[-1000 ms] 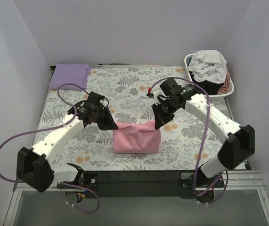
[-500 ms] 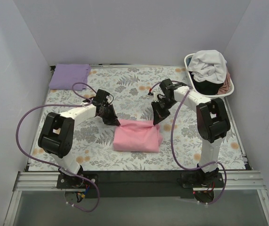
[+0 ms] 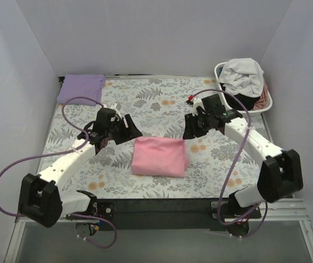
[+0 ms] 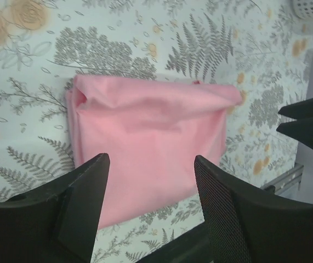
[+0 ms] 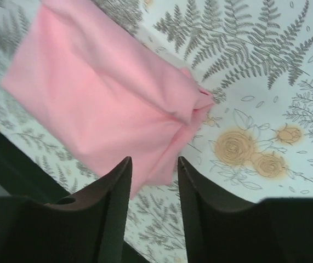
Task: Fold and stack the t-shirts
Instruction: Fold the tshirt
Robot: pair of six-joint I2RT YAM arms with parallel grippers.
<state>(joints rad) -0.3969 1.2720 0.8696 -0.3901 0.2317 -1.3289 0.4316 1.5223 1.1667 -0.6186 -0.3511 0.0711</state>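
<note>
Plain pale walls (image 3: pixel 156 33) enclose three sides of the floral table cover (image 3: pixel 151 98) under soft even light.

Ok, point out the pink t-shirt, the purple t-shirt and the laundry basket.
Pink t-shirt (image 3: pixel 159 156): top view, middle of the folded cloth.
Purple t-shirt (image 3: pixel 80 87): top view, centre of the folded cloth.
Laundry basket (image 3: pixel 261 111): top view, its white near rim.
</note>
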